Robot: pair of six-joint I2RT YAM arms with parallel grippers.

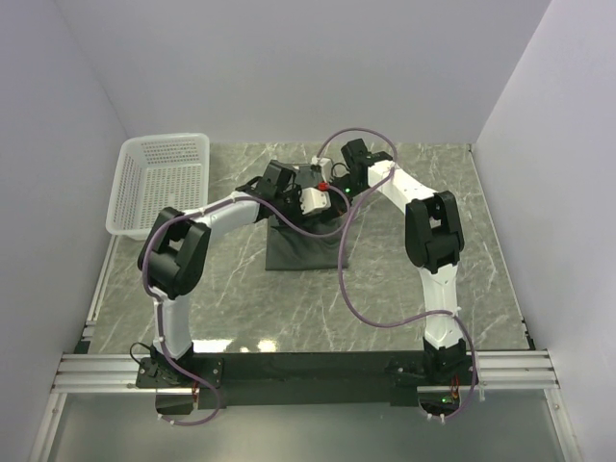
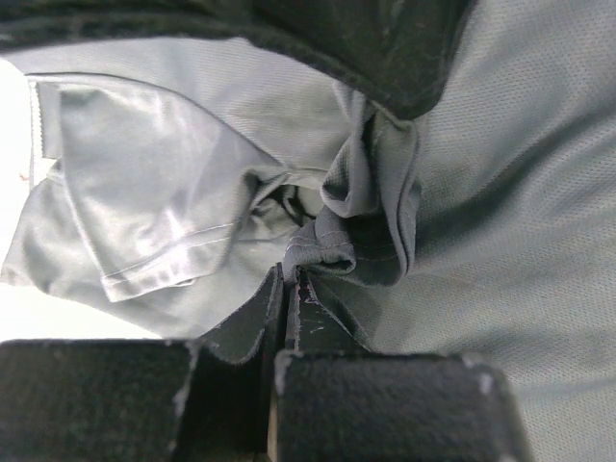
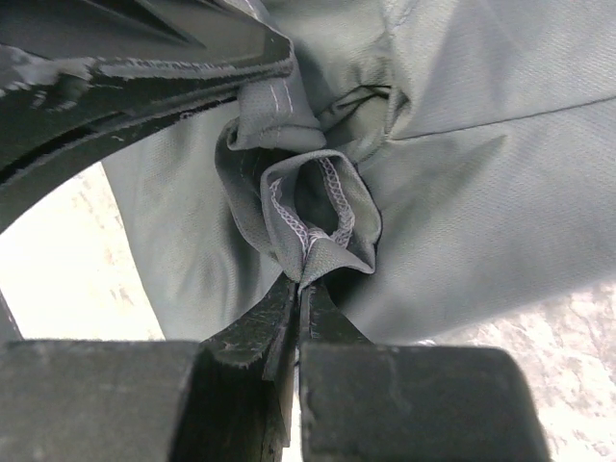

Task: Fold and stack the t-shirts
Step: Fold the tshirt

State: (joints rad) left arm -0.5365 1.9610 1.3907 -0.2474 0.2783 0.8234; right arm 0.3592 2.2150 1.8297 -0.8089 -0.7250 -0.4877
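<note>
- L gripper (image 2: 287,289): both black fingers are pinched together w/ a bunched fold of the dark charcoal-grey soft fabric t-shirt (image 2: 520,192) caught btw the tips. No gap shows btw the jaws.
- Just ahead of the L tips the cloth gathers into a tight knot of wrinkles. A hemmed flap (image 2: 144,221) lies flatter, off to the gripper's left in its wrist view.
- R gripper (image 3: 300,289): also clenched, tips nipping a rolled hem (image 3: 313,207) w/ pale stitching. The hem curls into a small loop right above the tips.
- Beyond the R tips and to their right the fabric spreads smooth. The grey marble-pattern tabletop (image 3: 568,337) shows past the cloth's edge on either side of the gripper.
- Top view: both grippers sit close together over the middle of the shirt. The shirt is a dark, roughly rectangular heap under them, showing on both their near and far sides, about mid-table.
- White plastic mesh basket (image 1: 164,178): well apart, off to the L gripper's left at the table's far-left corner, not touching the shirt.
</note>
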